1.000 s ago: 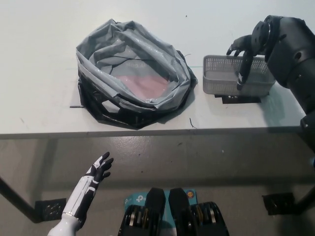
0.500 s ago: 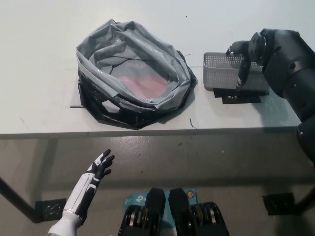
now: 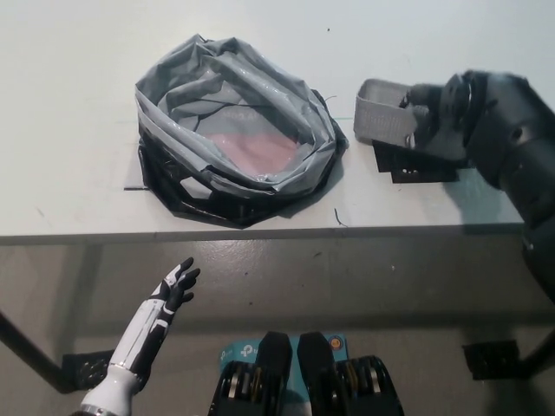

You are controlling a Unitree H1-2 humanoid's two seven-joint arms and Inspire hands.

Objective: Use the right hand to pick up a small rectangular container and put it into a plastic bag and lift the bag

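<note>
R hand (image 3: 431, 111) is clamped on the basket (image 3: 382, 113), which is tilted with its left end up off the bench (image 3: 78, 156). Bag (image 3: 234, 130) sits open to that hand's left, apart from the basket. L hand (image 3: 176, 284) rests low below the bench edge, fingers spread, holding nothing.

White table over a grey floor

A white table (image 3: 78, 113) filled the upper part of the view, its front edge running straight across. A flat black piece (image 3: 414, 165) lay on the tabletop toward the right side. Near the front edge sat a small dark curl of thread (image 3: 339, 217). Below the edge, a grey floor (image 3: 347, 286) showed, with dark base plates (image 3: 87, 368) at lower left and lower right (image 3: 492, 358).
</note>
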